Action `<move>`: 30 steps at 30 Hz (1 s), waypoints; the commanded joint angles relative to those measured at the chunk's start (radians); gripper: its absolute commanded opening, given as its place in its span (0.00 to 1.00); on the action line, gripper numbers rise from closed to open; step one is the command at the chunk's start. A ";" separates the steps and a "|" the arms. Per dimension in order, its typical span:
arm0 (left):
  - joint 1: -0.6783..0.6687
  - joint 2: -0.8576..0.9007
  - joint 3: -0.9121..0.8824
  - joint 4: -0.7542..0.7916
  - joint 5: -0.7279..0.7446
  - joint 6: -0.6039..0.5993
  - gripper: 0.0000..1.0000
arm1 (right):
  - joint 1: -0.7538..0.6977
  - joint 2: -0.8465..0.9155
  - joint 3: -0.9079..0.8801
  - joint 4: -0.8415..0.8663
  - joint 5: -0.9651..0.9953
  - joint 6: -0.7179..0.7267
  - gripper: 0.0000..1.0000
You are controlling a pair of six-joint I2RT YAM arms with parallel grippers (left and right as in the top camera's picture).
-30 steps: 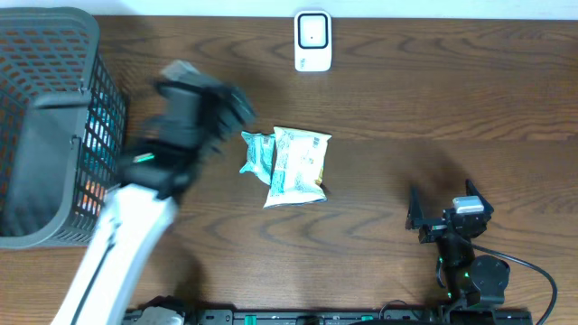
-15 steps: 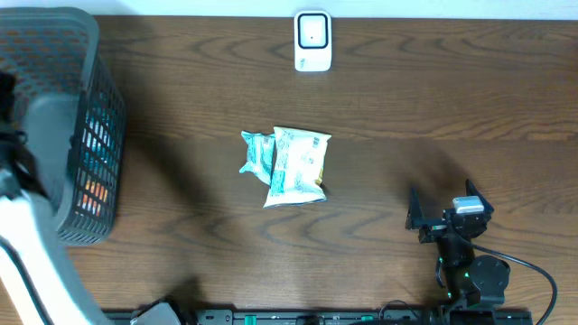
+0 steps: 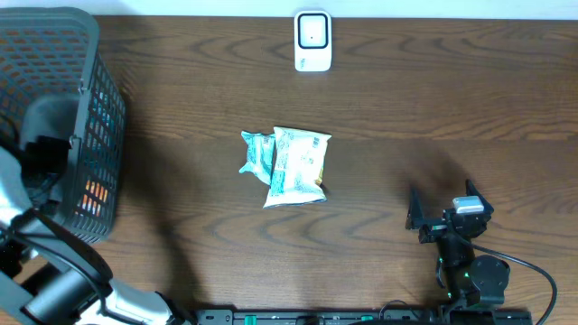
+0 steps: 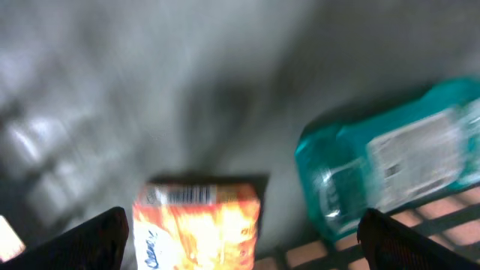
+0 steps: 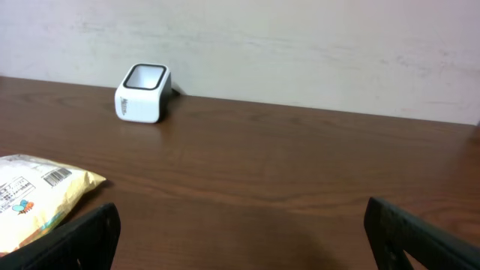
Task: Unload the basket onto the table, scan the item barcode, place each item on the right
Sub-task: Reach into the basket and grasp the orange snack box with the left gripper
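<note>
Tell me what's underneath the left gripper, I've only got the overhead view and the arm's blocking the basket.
Observer: The left wrist view shows an orange packet lying on the floor of the basket, between the open fingers of the left gripper.
Operator: Anything beside it?
Observer: A teal container with a white label lies to its right in that view, apart from it.
Operator: Any barcode showing?
Observer: Yes, a barcode strip runs along the orange packet's top edge, though it is blurred.
</note>
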 commanded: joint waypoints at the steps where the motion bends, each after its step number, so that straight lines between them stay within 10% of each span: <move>1: -0.032 0.013 0.000 -0.035 0.019 0.039 0.98 | -0.011 -0.004 -0.001 -0.003 0.001 -0.002 0.99; 30: -0.082 0.045 -0.235 0.015 -0.124 -0.003 0.98 | -0.009 -0.004 -0.001 -0.004 0.001 -0.002 0.99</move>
